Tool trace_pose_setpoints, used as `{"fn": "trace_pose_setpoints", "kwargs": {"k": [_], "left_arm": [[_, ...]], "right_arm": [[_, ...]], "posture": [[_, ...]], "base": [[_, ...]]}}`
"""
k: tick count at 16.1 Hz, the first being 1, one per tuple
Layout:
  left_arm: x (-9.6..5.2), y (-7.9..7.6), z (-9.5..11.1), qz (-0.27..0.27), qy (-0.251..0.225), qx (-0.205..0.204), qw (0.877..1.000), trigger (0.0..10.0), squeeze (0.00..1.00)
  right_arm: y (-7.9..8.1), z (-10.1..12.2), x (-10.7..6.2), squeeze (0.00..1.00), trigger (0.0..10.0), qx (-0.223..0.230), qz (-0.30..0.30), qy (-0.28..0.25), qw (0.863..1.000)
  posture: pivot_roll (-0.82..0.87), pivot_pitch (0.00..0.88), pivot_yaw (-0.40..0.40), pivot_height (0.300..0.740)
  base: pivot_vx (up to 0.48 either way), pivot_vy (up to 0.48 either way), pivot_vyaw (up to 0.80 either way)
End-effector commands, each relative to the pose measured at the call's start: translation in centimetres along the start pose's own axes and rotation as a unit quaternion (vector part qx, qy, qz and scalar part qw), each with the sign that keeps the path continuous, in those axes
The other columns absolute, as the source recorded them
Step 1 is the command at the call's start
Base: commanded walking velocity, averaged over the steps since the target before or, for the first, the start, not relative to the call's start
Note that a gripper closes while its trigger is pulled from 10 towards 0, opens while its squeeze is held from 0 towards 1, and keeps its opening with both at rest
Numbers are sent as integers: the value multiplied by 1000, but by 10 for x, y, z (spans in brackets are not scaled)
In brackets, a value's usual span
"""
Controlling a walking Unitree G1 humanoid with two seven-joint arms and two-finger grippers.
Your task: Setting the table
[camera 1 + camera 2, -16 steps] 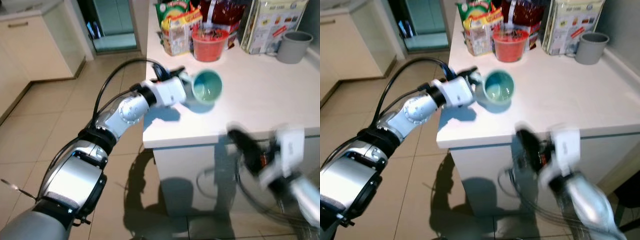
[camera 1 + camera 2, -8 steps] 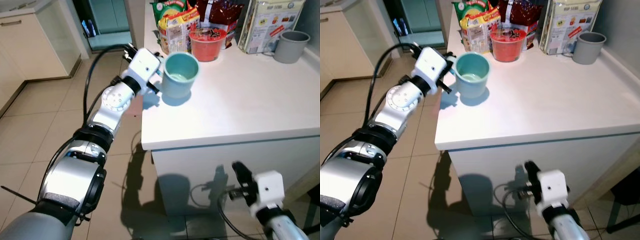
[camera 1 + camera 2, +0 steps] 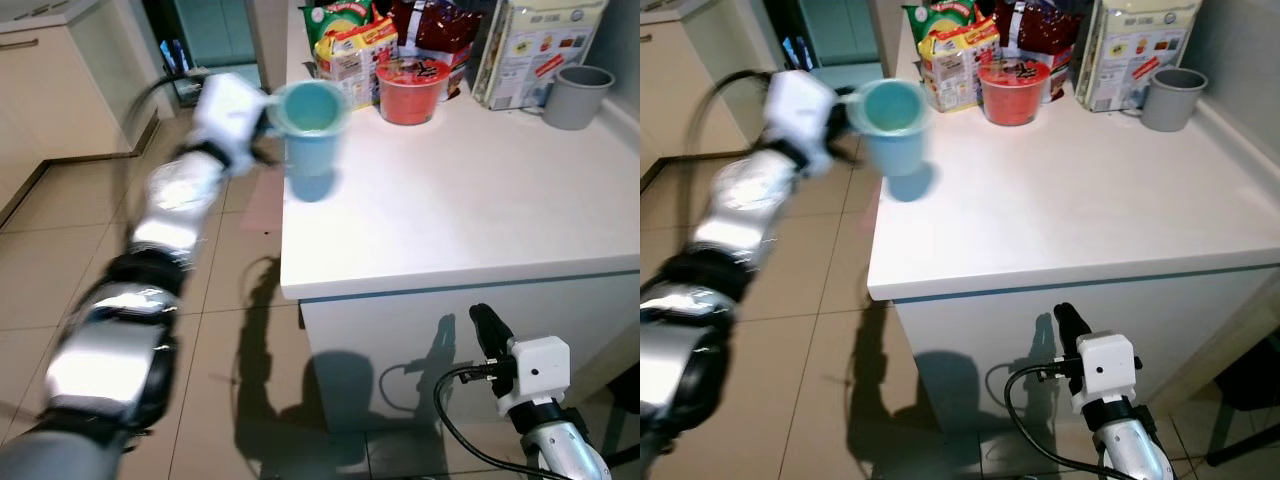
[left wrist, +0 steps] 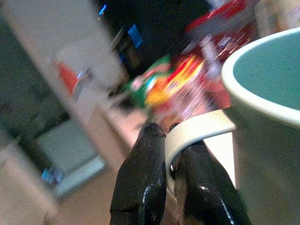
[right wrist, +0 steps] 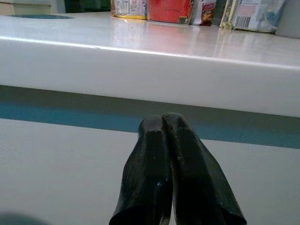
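Since half a second ago, swung left and up with the cup [image 3: 312, 125] – now blurred, held upright over the desk's [image 3: 480, 210] far left corner, above its own shadow. Left tool [image 4: 169, 151] pinching the cup's pale handle [image 4: 199, 132] between both black fingers [image 4: 140, 183]. Right tool [image 5: 165, 126] low, in front of the desk's near face, below the top – fingers pressed together, holding nothing. At the far edge of the desk: snack bags [image 3: 350, 45], a red bowl [image 3: 410, 88], a box [image 3: 535, 45], and a grey cup [image 3: 578, 95] at far right. Tiled floor [image 3: 60, 260] to the left.
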State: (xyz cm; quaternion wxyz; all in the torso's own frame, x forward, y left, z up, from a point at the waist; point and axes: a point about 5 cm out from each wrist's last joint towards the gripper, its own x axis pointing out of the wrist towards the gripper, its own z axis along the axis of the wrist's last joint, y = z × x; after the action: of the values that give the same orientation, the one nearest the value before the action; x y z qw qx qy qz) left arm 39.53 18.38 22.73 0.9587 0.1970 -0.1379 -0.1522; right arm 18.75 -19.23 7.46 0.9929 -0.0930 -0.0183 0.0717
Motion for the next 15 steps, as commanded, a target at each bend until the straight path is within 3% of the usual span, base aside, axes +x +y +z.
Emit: {"fn": "trace_pose_setpoints", "kwargs": {"k": [1, 4, 5, 7, 10, 14, 15], "left_arm": [[-18, 19, -19, 23, 41, -11, 999, 0, 0], [-70, 45, -66, 49, 135, -26, 989, 0, 0], [-79, 48, -73, 56, 147, -43, 987, 0, 0], [-113, 57, -93, 61, 183, -72, 979, 0, 0], [-160, 59, -112, 64, 216, -99, 969, 0, 0], [-175, 36, -116, 62, 208, -138, 966, 0, 0], [-174, 19, -114, 50, 201, -158, 966, 0, 0]], "right_arm": [[-1, -1, 0, 0, 10000, 4, 3, -7, 1000], [-3, -5, -2, 0, 10000, 21, 3, 2, 1000], [-4, -6, -2, 0, 10000, 28, 4, 11, 1000], [2, -9, 27, 0, 10000, 48, 9, 31, 998], [7, -3, 47, 0, 10000, 43, 21, 22, 999], [11, -2, 54, 0, 10000, 45, 32, 23, 998], [14, 0, 54, 0, 10000, 46, 39, 23, 998]], "posture": [[-9, 0, 76, 740], [5, 0, 70, 740], [10, 0, 69, 740], [21, 0, 63, 740], [53, 0, 43, 740], [66, 0, 29, 740], [66, 0, 26, 740]], "base": [[0, 0, 0], [0, 0, 0], [0, 0, 0], [0, 0, 0], [0, 0, 0], [0, 0, 0], [0, 0, 0]]}}
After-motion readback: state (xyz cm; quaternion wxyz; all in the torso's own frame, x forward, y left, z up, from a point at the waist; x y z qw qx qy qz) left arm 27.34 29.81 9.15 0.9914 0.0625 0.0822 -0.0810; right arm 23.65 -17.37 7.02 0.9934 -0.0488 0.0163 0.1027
